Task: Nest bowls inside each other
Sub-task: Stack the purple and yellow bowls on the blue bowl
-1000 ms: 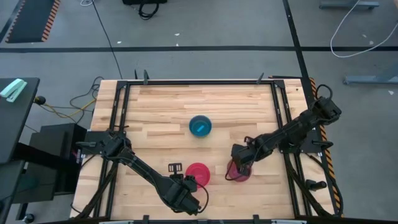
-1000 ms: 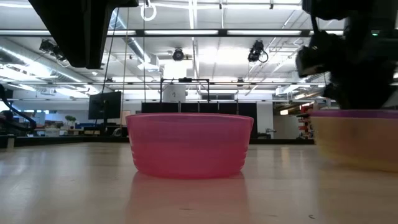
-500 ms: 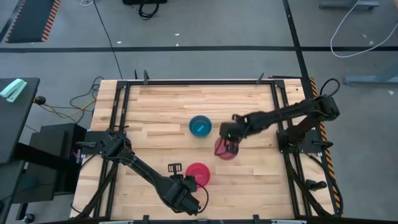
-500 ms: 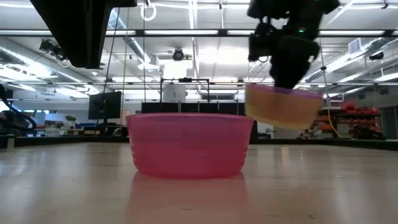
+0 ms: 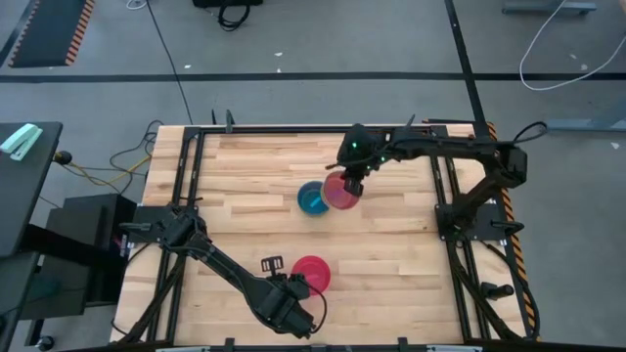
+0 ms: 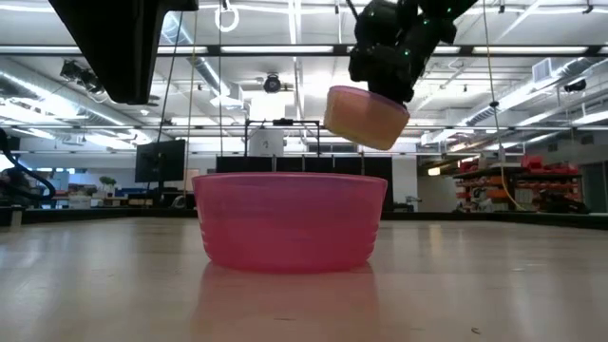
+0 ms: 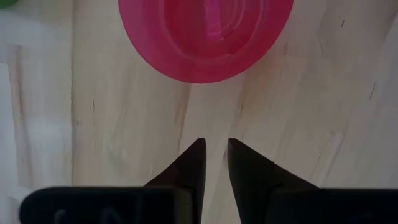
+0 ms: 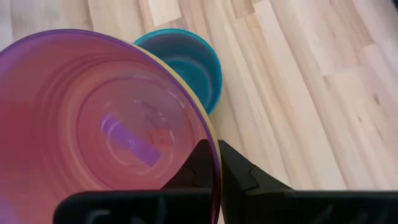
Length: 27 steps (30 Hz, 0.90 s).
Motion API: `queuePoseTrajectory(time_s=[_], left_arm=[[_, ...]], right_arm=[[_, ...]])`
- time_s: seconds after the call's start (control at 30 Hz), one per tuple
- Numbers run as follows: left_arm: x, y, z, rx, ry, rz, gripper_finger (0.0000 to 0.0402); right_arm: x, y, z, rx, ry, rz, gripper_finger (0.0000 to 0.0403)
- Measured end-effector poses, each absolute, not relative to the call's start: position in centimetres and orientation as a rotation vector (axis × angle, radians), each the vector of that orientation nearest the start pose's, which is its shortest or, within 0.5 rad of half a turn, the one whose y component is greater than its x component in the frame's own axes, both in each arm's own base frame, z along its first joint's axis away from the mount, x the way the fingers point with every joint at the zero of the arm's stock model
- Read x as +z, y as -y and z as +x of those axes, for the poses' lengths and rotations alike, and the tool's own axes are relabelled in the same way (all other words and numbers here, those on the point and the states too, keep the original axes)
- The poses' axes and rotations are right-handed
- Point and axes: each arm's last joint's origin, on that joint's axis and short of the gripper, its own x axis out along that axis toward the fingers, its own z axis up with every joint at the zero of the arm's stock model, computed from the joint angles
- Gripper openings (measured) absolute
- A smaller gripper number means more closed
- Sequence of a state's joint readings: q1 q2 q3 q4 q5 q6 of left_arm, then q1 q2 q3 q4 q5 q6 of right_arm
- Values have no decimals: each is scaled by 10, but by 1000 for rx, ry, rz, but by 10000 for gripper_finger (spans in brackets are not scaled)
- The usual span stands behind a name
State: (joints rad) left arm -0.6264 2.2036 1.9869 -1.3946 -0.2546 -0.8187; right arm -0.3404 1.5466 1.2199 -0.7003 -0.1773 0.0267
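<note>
My right gripper (image 5: 350, 176) hangs over the table's middle, toward the far edge, shut on a stack of nested bowls (image 5: 341, 193). The stack is yellow outside (image 6: 366, 116) and has a purple rim with a reddish inside (image 8: 112, 137). It hovers beside the right edge of the blue bowl (image 5: 314, 198), which stands on its base and also shows in the right wrist view (image 8: 186, 62). The magenta-pink bowl (image 5: 311, 272) stands alone near the near edge (image 6: 290, 223). My left gripper (image 7: 214, 146) waits just short of it (image 7: 205, 31), slightly open and touching nothing. My right gripper pinches the stack's rim (image 8: 208, 134), with one finger inside the bowls and one outside. The fingers come from above, pointing down. The stack is lifted clear of the table, hangs below the fingers and is tilted (image 6: 366, 116).
The small dark shape left of the magenta-pink bowl is part of my left arm's wrist. Black frame rails (image 5: 192, 176) run along the table's left, right and far sides. Bare wood (image 5: 245, 166) spreads left of the blue bowl and over the near right part (image 5: 391, 264).
My right gripper has lifted the stack from the table's near right part. It has carried the stack up and toward the far edge and the left, over to the blue bowl. The stack is now clear of the table and tilted.
</note>
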Motion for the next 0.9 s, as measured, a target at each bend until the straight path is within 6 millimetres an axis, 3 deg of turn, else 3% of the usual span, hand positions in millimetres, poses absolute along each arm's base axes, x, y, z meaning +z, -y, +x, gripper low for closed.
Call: queuePoseTrajectory(time_s=[0.3,0.63,0.9], left_arm=[[235,230,334,552,-1406,76,71],[272,219,325,555,-1260,66,48],[303,210,314,552,-1168,17,32]], right_arm=[[237,118,323,-30,-972,290,7],[231,128,375,11,-1051,269,7],[212,130,390,-20,-1171,231,6]])
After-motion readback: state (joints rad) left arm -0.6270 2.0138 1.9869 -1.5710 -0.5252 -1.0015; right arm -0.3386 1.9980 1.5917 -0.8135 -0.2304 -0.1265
